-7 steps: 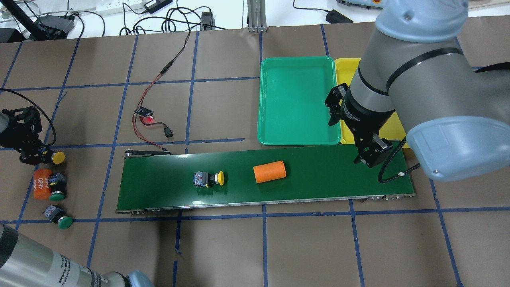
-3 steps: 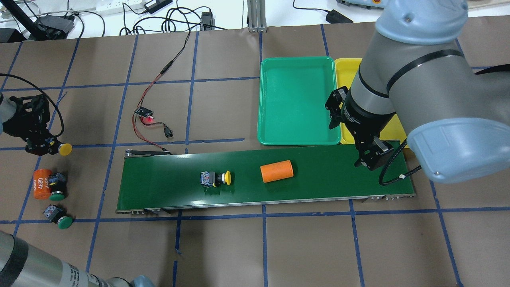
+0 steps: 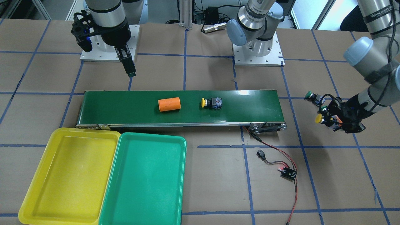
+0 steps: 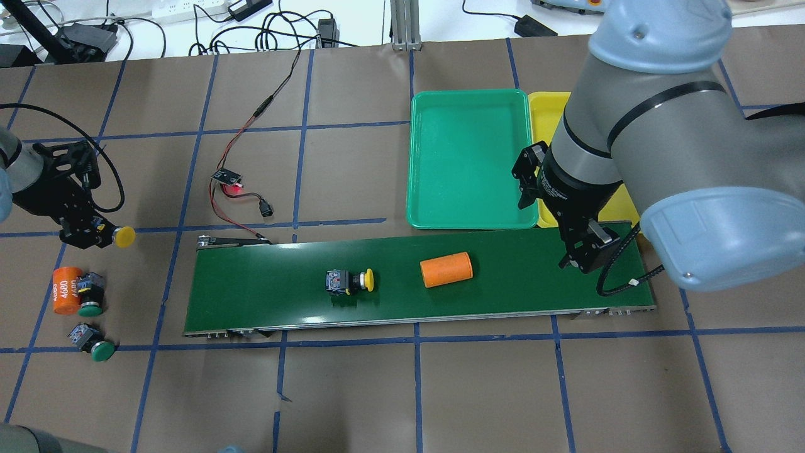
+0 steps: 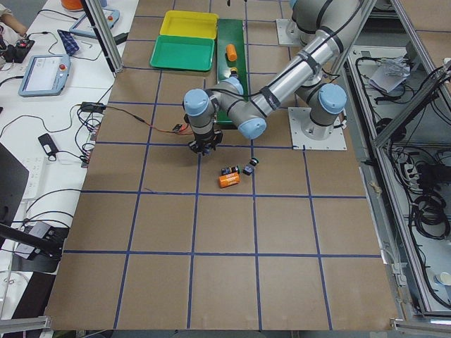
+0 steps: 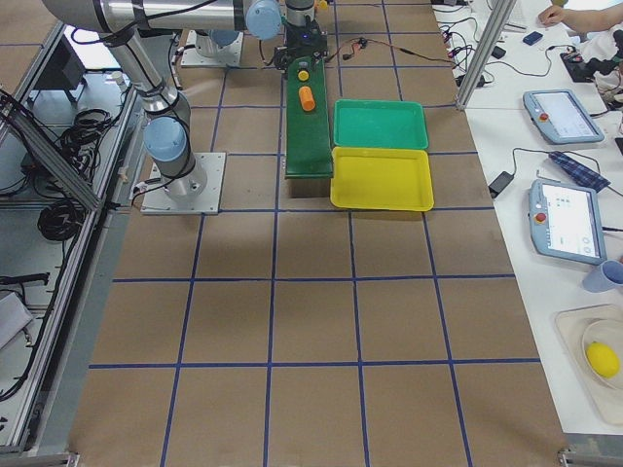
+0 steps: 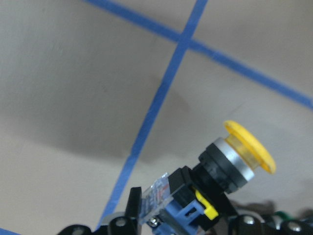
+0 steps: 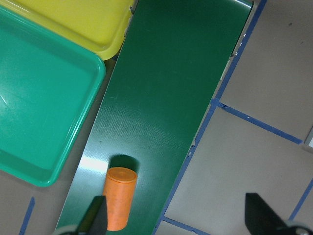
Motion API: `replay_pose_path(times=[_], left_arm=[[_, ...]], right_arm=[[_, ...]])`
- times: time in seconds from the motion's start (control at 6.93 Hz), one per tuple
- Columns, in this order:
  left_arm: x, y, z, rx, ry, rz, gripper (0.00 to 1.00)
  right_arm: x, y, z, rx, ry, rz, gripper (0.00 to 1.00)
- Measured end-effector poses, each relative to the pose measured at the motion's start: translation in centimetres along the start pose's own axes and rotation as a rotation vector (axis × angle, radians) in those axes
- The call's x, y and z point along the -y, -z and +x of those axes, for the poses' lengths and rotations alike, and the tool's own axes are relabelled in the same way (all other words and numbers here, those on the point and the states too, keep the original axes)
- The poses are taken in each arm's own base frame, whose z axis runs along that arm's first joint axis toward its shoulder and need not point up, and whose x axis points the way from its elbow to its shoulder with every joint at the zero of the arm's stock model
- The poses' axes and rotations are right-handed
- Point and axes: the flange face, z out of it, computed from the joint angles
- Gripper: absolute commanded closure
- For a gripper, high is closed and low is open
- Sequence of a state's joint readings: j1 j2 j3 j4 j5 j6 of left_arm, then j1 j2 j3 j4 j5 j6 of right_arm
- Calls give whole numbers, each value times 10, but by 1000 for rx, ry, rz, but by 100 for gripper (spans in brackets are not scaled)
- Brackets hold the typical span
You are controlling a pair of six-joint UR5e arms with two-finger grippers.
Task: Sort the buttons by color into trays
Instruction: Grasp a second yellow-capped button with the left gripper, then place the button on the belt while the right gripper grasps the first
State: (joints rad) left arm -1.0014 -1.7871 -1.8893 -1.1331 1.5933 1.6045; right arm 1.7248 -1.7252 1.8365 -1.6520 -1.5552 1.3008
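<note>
1. My left gripper (image 4: 93, 230), left edge of the overhead view: clamped on a yellow button (image 4: 119, 236), seemingly clear of the table (image 4: 352, 390). The button's long axis lies level, cap pointing right.
2. Key relation: the belt (image 4: 503, 296) starts to the right of that cap, well apart. The yellow tray (image 4: 544, 110) sits upper right, beside the belt's far end.
3. My right gripper (image 4: 585, 255): fingers (image 8: 95, 218) spread wide, empty, above the belt's right end, nearer that tray.
4. A second yellow button (image 4: 351, 281) lies mid-belt, left of it.

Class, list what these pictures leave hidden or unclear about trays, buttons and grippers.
Overhead view: right arm hides most of the yellow tray.
Left wrist view: bottom edge cuts off the left gripper holding a yellow button.
Exterior left view: loose buttons too small for cap colours.
</note>
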Motion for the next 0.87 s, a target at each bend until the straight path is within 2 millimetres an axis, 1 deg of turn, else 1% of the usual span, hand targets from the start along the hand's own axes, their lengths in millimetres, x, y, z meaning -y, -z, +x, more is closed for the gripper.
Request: replay_pose_path(times=[0.14, 0.43, 0.58, 0.72, 0.87], left_arm=[[23, 8, 34, 8, 82, -7, 79], [74, 28, 90, 27, 278, -15, 79], [100, 28, 116, 26, 339, -19, 79], [121, 18, 143, 15, 376, -29, 79], [137, 4, 168, 2, 417, -39, 79]], right_arm=[[0, -2, 1, -10, 0, 0, 0], [0, -2, 2, -17, -7, 8, 0], [1, -3, 1, -20, -8, 6, 0], [2, -3, -1, -12, -16, 0, 0], [5, -2, -2, -1, -26, -5, 0]])
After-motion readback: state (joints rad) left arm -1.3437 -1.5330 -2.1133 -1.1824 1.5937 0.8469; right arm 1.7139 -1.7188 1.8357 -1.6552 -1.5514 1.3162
